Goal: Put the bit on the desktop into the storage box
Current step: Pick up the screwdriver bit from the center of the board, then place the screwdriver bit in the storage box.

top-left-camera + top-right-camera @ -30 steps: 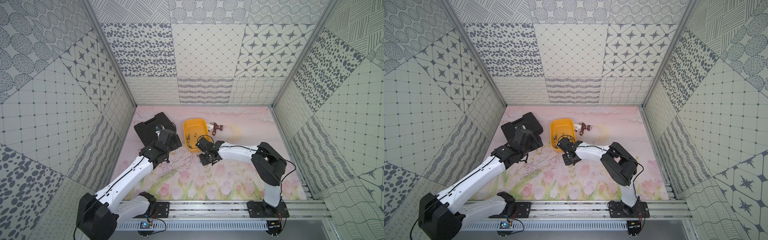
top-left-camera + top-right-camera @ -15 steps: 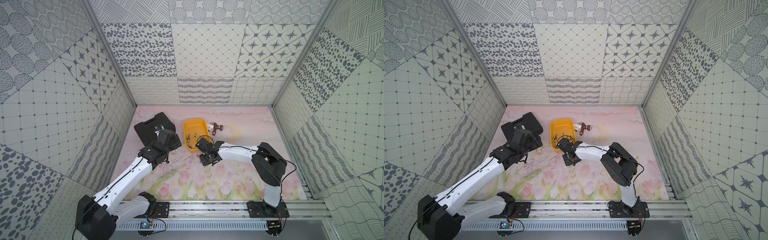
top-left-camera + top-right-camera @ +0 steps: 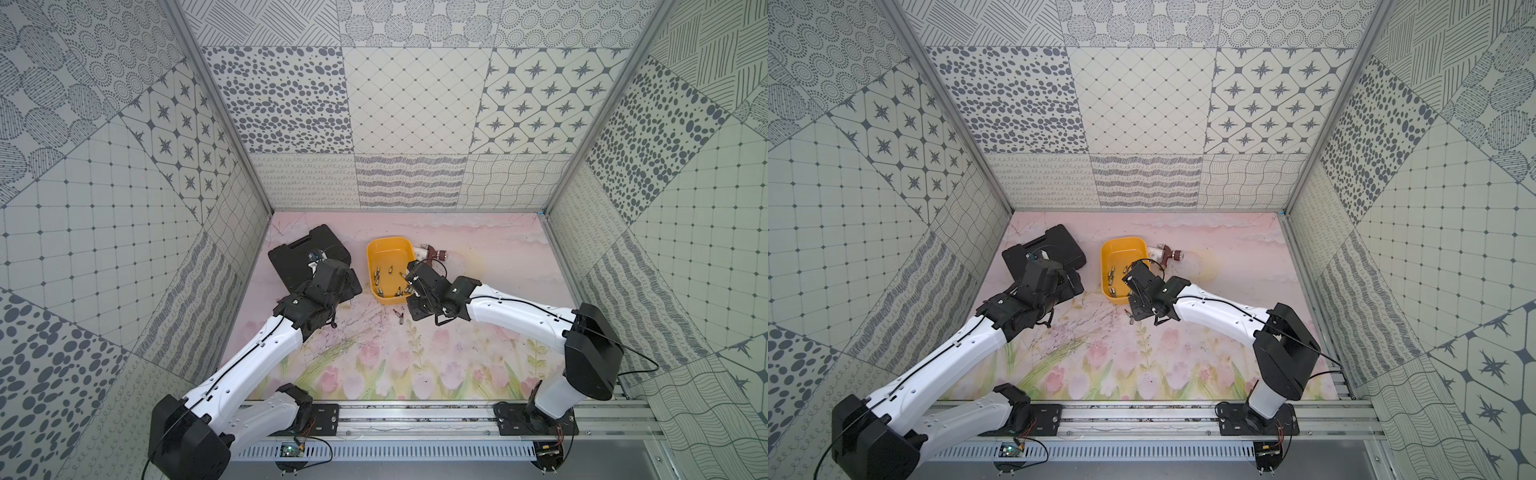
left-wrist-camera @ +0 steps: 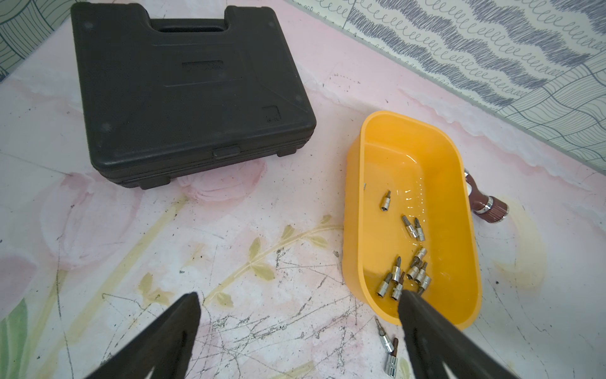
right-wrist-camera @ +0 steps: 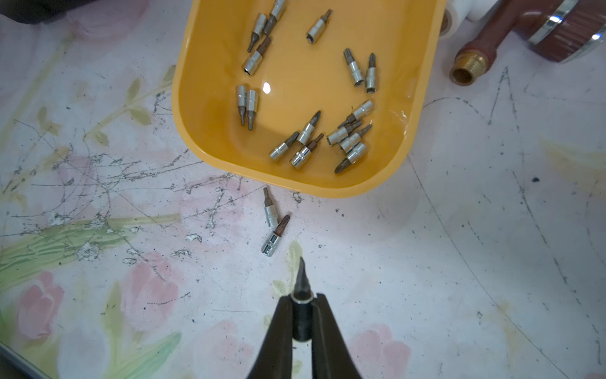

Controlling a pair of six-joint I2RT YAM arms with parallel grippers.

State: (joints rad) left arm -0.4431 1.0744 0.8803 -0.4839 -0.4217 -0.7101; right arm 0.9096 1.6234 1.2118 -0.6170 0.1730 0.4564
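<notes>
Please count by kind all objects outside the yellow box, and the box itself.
Loose bits: 2
Bit in the right gripper: 1
Storage box: 1
Black tool case: 1
Brown tap fitting: 1
Total: 6

Bright, even, diffuse light throughout.
Shadows stay soft; glare glints on the storage box floor; wrist views bend at their edges.

The right tool is just beside the yellow storage box.

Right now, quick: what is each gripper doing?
Left gripper: open, holding nothing.
Right gripper: closed on a bit.
</notes>
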